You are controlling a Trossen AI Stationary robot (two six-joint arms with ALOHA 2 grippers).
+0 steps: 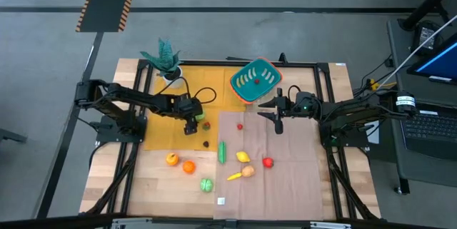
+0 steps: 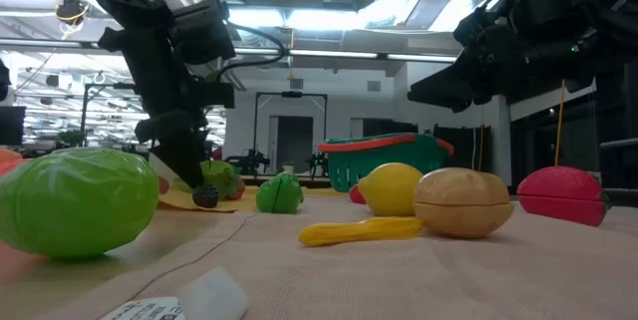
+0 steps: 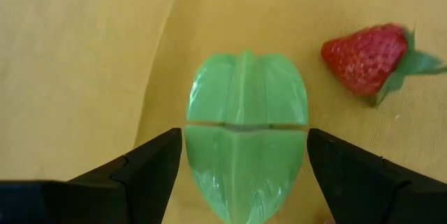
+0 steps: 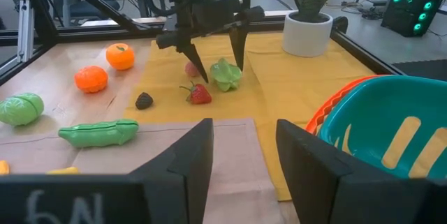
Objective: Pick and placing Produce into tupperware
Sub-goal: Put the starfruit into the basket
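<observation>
Here, the left gripper (image 3: 241, 175) straddles the green leafy vegetable (image 3: 244, 130), spread apart.

Tools: two, left tool (image 1: 191, 127) and right tool (image 1: 276, 120). Tupperware (image 1: 255, 80): one. Potted plant (image 1: 168, 58): one. Produce on the bench:
- green pieces (image 1: 222, 152): three, one between the left tool's fingers
- orange fruits (image 1: 172, 160): two
- strawberry (image 3: 367, 56): one
- blackberry (image 4: 144, 100): one
- lemon (image 2: 392, 188): one

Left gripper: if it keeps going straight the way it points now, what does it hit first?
The green leafy vegetable. The left gripper is open with that piece between its fingers; the strawberry lies off to one side, out of line.
</observation>
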